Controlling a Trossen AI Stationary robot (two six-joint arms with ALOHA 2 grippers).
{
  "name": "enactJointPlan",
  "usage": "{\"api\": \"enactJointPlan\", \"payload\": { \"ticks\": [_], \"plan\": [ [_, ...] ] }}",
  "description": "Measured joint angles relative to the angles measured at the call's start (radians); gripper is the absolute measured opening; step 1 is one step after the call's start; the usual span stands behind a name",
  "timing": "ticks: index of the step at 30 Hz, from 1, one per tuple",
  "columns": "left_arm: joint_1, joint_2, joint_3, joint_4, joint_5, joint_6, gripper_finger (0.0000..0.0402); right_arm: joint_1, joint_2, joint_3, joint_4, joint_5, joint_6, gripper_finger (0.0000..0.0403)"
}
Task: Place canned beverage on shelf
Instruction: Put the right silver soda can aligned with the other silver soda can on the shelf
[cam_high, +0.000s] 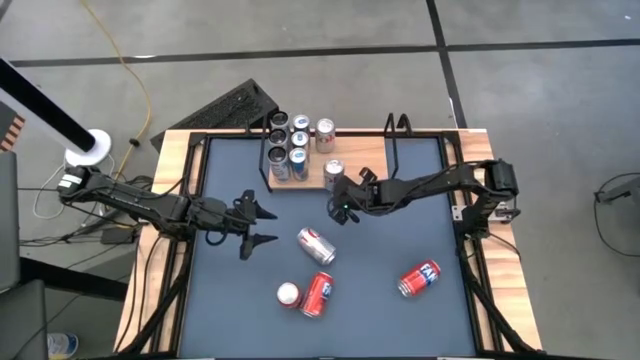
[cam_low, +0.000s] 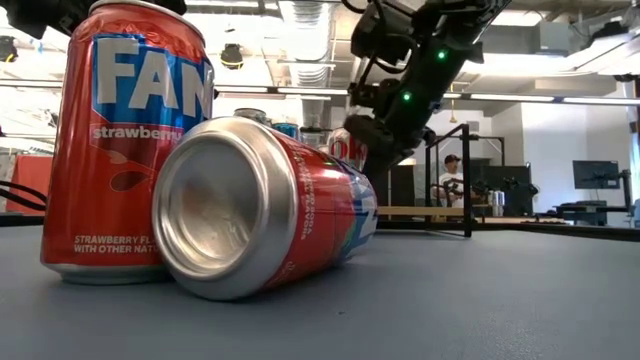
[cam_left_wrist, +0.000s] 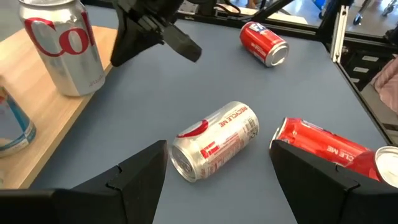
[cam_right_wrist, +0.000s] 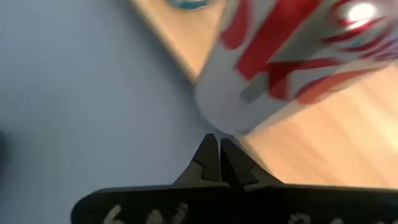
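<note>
Hovering just off the shelf's (cam_high: 350, 165) front edge, the right gripper (cam_high: 343, 210) has its jaws clenched on nothing, beside a silver can (cam_high: 333, 174) standing on the board. The left gripper (cam_high: 262, 225), jaws parted and empty, faces another silver can (cam_high: 316, 245) lying on the dark surface (cam_high: 400, 230).
</note>
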Motion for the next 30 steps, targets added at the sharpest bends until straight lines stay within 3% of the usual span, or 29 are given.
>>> {"api": "enactJointPlan", "payload": {
  "ticks": [4, 23, 30],
  "plan": [
    [0.001, 0.000, 0.000, 0.001, -0.011, 0.004, 0.0275, -0.018, -0.001, 0.001, 0.003, 0.046, -0.011, 0.0000],
    [0.000, 0.000, 0.000, 0.002, -0.019, -0.010, 0.0275, -0.140, -0.014, 0.013, 0.059, 0.050, -0.168, 0.0000],
    [0.000, 0.000, 0.000, 0.001, -0.017, -0.026, 0.0275, -0.054, -0.102, 0.020, -0.037, 0.081, -0.113, 0.0000]
  ]
}}
